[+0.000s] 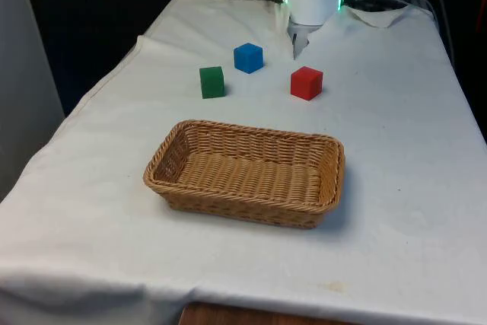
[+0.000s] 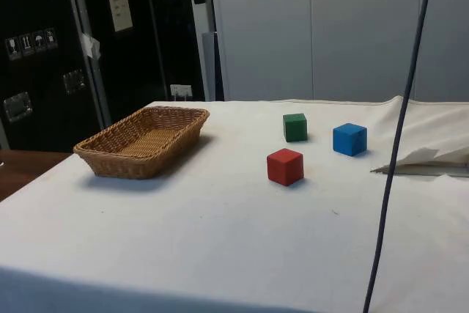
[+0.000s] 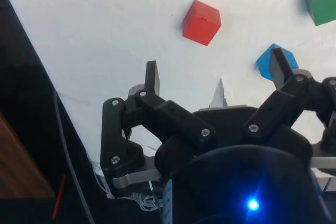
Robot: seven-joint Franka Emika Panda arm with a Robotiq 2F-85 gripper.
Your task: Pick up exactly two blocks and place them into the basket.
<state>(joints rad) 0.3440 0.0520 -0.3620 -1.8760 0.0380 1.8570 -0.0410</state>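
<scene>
Three small cubes, red (image 1: 306, 83), blue (image 1: 248, 58), green (image 1: 212, 82), beyond an oblong woven wicker basket (image 1: 245, 172); jaws apart, empty.

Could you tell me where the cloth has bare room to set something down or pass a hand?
Bare cloth lies between the basket and the near table edge, and on both sides of it. It is crowded behind it, where the green block, blue block and red block cluster.

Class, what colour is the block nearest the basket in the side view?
Red: the red block, clearest in the side view, nearest the basket.
</scene>
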